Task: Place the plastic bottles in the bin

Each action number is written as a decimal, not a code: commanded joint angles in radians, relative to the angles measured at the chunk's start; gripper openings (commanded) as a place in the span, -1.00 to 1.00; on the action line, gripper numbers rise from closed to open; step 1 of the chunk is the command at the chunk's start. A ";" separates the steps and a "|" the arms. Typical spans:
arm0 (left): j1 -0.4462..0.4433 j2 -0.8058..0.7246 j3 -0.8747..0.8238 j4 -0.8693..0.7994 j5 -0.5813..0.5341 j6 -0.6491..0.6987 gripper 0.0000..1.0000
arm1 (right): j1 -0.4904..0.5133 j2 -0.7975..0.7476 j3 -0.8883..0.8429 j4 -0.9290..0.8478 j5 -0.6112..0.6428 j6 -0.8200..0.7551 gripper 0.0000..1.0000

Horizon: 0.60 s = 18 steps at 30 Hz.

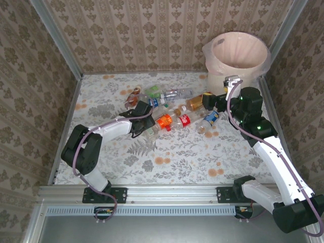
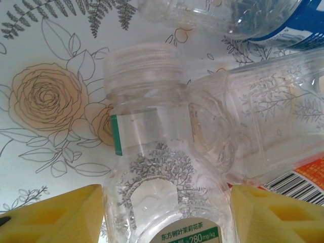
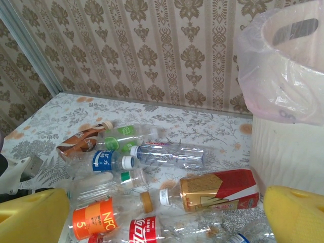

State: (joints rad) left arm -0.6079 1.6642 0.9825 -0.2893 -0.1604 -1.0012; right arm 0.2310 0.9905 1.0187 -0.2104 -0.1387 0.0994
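Observation:
Several plastic bottles [image 1: 172, 109] lie in a heap mid-table, left of the cream bin [image 1: 218, 63] with its pinkish bag. My left gripper [image 1: 143, 114] is down at the heap's left end. In the left wrist view its yellow pads [image 2: 61, 215] are on both sides of a clear bottle [image 2: 162, 167] with a green-and-white label and clear cap; the left gripper [image 2: 167, 212] is closing on it. My right gripper [image 1: 211, 101] hovers open over the heap's right end beside the bin [image 3: 288, 152]. The right gripper [image 3: 164, 223] has wide-spread fingers above a gold-and-red bottle [image 3: 220, 190].
Another clear bottle [image 2: 263, 116] lies against the one between the pads, and a blue-labelled bottle [image 2: 298, 20] lies beyond it. Patterned walls [image 1: 152, 35] close in the table on three sides. The flowered tabletop [image 1: 167, 157] in front of the heap is bare.

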 commanded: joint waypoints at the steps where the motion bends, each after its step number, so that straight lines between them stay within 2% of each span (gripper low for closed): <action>1: 0.002 0.057 0.004 -0.017 0.005 0.009 0.29 | 0.010 0.011 -0.011 0.021 0.007 -0.016 1.00; 6: 0.000 0.094 0.010 -0.012 0.027 0.006 0.29 | 0.018 0.022 -0.011 0.023 0.004 -0.015 1.00; 9: 0.001 0.095 0.009 -0.015 0.032 0.004 0.22 | 0.025 0.028 -0.011 0.023 0.002 -0.015 1.00; 18: -0.028 -0.088 -0.065 0.003 -0.057 0.037 0.11 | 0.041 0.048 -0.010 0.031 0.001 -0.008 1.00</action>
State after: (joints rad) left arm -0.6163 1.6382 0.9463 -0.2371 -0.1761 -0.9939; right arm 0.2604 1.0309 1.0187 -0.2077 -0.1390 0.0967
